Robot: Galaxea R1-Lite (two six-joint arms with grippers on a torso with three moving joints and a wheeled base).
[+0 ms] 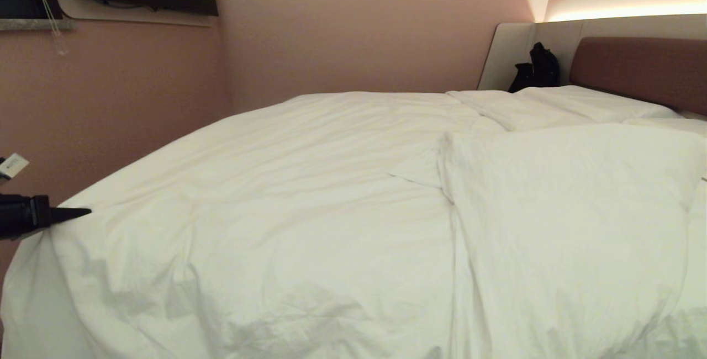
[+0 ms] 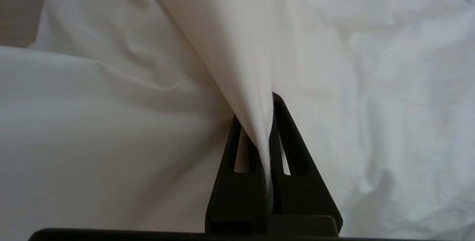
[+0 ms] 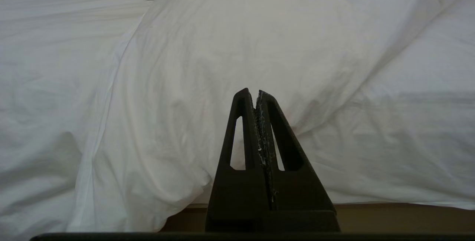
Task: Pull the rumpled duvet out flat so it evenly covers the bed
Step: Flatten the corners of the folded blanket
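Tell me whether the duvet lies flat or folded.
Folded: the duvet has a flap doubled back on the right; the left claw pinches its edge.

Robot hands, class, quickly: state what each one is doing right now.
Left hand: closed on a pinched fold of the puffy white duvet.
Right hand: closed, holding nothing.
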